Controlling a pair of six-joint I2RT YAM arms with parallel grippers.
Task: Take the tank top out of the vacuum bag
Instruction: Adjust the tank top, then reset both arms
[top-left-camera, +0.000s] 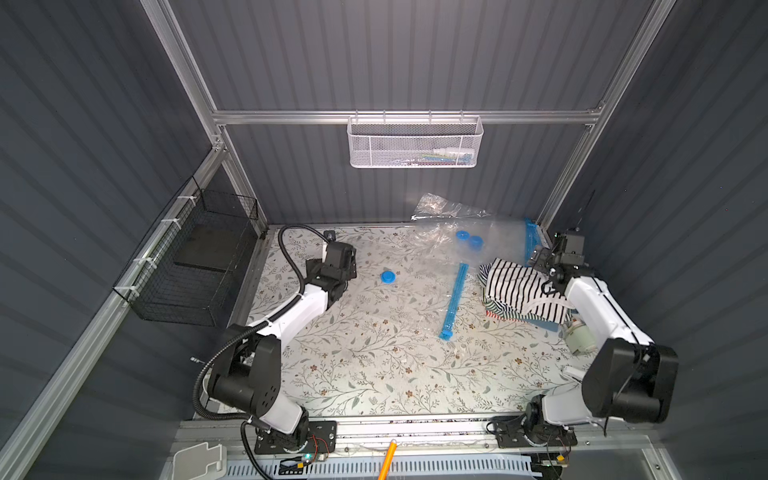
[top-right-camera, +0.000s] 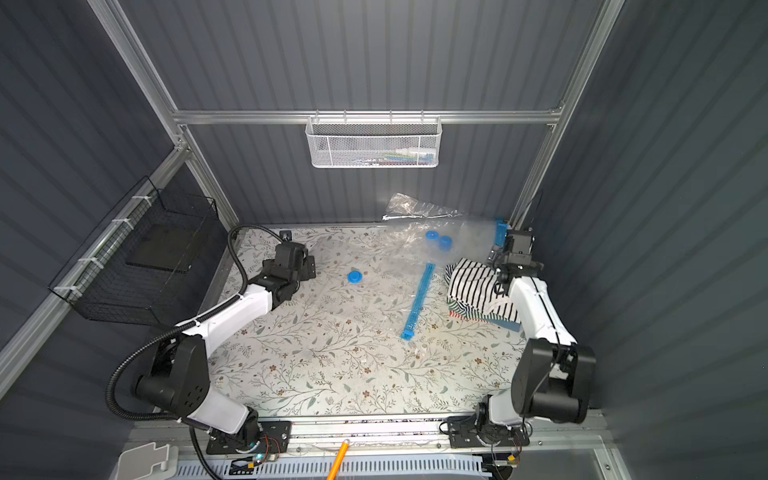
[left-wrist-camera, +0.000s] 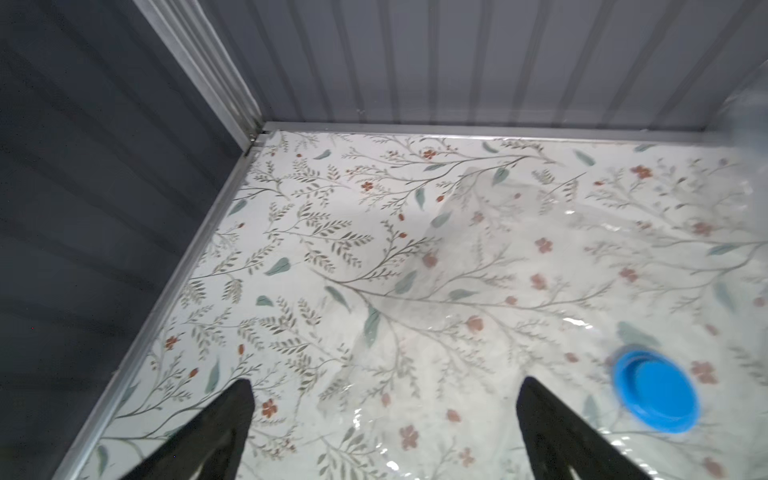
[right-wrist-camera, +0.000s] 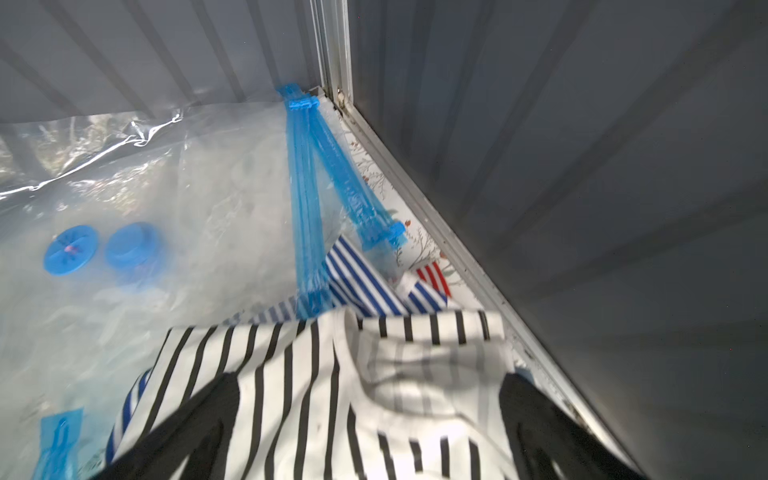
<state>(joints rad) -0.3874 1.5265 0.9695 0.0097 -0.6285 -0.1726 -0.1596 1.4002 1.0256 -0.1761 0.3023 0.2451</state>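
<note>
The right end effector (right-wrist-camera: 372, 380), jaws apart, is held over the black-and-white striped tank top (right-wrist-camera: 266, 365), judged out of the transparent plastic vacuum bag (right-wrist-camera: 187, 187); only withdrawal is called for.

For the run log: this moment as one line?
left gripper open, empty | right gripper open above tank top | tank top outside bag, on clothes pile

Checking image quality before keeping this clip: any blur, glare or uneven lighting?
Left wrist view: the blue cap is smeared at its edge, with glints on the clear plastic. Right wrist view: the tank top near the lens is soft; bright streaks cross the vacuum bag. Both top views: the table is brightly lit, the walls dark.
</note>
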